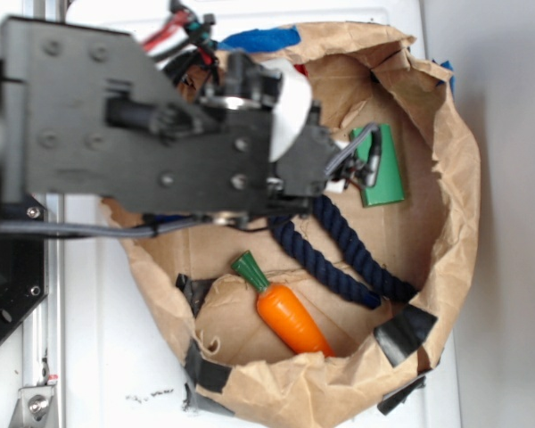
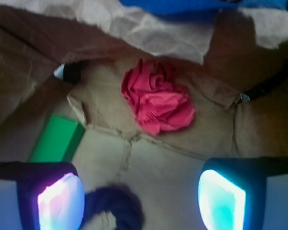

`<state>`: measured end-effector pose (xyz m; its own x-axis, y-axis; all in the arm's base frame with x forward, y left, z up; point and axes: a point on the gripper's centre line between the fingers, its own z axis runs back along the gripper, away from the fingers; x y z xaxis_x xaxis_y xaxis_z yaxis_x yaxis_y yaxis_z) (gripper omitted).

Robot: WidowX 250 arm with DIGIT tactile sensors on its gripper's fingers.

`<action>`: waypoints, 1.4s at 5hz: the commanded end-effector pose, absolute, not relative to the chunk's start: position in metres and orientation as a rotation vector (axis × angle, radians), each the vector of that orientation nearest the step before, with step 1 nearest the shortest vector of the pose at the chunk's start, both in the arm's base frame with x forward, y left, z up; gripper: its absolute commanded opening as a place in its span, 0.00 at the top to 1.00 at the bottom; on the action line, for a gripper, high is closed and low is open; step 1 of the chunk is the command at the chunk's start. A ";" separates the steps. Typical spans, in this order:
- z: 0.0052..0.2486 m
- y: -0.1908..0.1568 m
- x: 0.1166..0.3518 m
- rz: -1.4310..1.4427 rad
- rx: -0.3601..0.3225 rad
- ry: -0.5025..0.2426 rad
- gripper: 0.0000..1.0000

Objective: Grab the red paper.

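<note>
The tool (image 2: 141, 196), a pair of dark fingers with glowing pale pads, stands apart with nothing between the pads; it hangs above the floor of a crumpled brown paper bag (image 2: 158, 153). The bright red wad of thin wrinkled paper (image 2: 157, 99) lies ahead of the tool, about midway between the lines of the two fingers, resting on the bag floor near the bag's far wall and apart from both pads. This reads as the approach step: the tool is aligned but not yet around the wad. The next move calls for advancing and lowering until the pads flank the wad, then closing, while keeping clear of the overhanging bag wall.

Just below the tool a thick dark blue twisted rope (image 2: 117, 206) lies, only partly in frame. Off toward the left finger sits a flat green block (image 2: 55, 139), its near end hidden behind that finger.

In the exterior view the black arm (image 1: 143, 134) hides most of the red wad and the fingers; an orange toy carrot with a green top (image 1: 290, 316) lies well apart from the tool.
</note>
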<state>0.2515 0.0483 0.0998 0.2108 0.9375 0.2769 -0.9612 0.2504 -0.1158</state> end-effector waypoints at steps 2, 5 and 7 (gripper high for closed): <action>0.111 0.051 0.251 1.320 0.061 -0.358 0.00; 0.111 0.051 0.251 1.320 0.061 -0.358 0.00; 0.095 0.053 0.272 1.425 0.055 -0.301 0.00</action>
